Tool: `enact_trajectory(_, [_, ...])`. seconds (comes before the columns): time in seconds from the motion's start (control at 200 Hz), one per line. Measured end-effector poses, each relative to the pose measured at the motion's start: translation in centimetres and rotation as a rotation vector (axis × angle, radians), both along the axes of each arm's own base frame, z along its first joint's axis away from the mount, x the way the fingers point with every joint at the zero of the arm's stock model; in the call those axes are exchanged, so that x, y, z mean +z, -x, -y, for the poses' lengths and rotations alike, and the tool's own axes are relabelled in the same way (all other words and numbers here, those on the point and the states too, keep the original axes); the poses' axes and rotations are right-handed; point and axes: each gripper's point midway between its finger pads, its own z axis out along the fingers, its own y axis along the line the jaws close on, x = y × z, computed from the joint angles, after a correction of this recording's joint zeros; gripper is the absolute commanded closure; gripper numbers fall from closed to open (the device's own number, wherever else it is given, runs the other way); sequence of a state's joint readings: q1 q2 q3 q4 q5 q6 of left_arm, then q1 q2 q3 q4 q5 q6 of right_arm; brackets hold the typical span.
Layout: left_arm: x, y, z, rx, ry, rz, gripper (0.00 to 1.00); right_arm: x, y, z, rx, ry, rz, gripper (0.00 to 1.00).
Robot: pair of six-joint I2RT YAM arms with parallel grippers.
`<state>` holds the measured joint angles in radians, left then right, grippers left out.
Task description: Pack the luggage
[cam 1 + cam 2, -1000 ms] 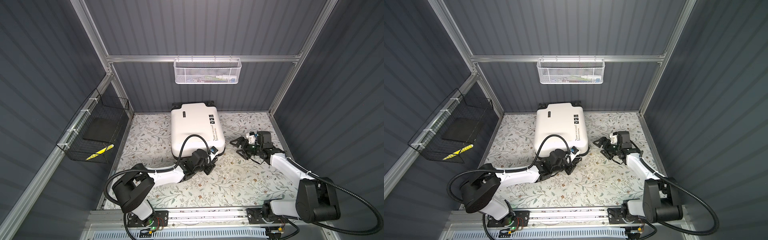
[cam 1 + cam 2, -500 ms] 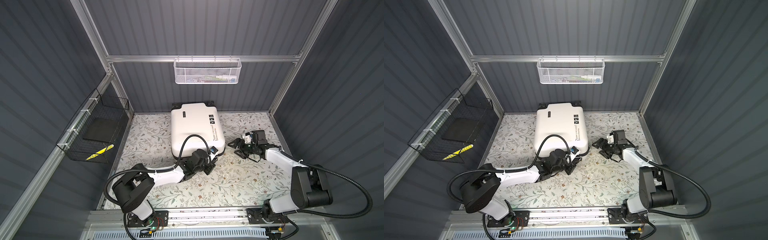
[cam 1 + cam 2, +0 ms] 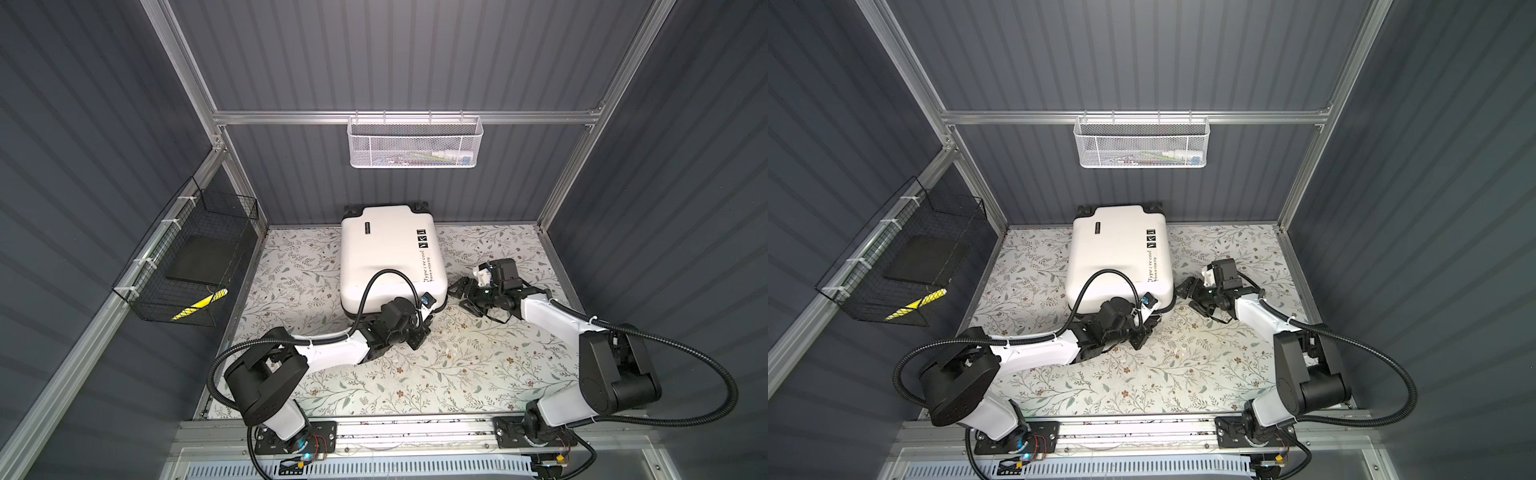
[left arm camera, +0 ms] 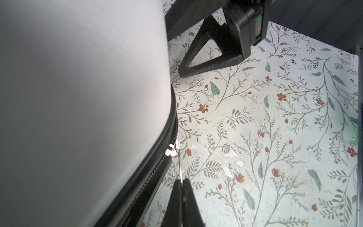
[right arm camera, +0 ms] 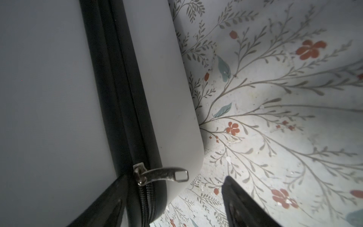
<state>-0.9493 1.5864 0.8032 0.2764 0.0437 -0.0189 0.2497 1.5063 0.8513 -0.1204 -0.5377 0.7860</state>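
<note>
On the luggage [image 3: 386, 253], left claw [image 4: 183, 184] pinches zipper pull [image 4: 180, 165] — right claw [image 3: 464, 298] gapes.

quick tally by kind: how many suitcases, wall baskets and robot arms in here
suitcases: 1 (the luggage)
wall baskets: 2 (black wire basket, white mesh basket)
robot arms: 2 (left arm, right arm)
total: 5

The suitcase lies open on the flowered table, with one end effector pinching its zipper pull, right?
No: the suitcase lies shut, white shell up, in both top views. The rest holds: it is on the flowered table, and the left end effector pinches its zipper pull, in the left wrist view.
</note>
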Motion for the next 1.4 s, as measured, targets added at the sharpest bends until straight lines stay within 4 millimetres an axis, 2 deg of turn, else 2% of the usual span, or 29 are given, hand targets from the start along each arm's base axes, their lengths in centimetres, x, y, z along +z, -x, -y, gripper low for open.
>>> enact_trajectory(0.12, [-0.1,0.0,-0.1,0.002,-0.005,-0.003,1.0,0.0,0.1,-0.4,0.009,0.008,0.007,0.22])
enact_trajectory(0.465, [0.1,0.0,0.0,0.0,-0.009,-0.007,1.0,0.7,0.5,0.4,0.024,0.047,0.025,0.18])
enact_trajectory(0.715, [0.3,-0.1,0.1,-0.002,-0.003,-0.004,1.0,2.8,0.6,2.9,0.007,0.031,0.06,0.17])
enact_trajectory(1.136, [0.3,-0.1,0.1,-0.002,-0.002,-0.004,1.0,3.2,2.0,5.2,0.017,0.166,0.097,0.16])
enact_trajectory(1.401, [0.3,-0.1,0.1,-0.002,-0.001,-0.006,1.0,3.1,2.8,5.9,0.019,0.211,0.109,0.17])
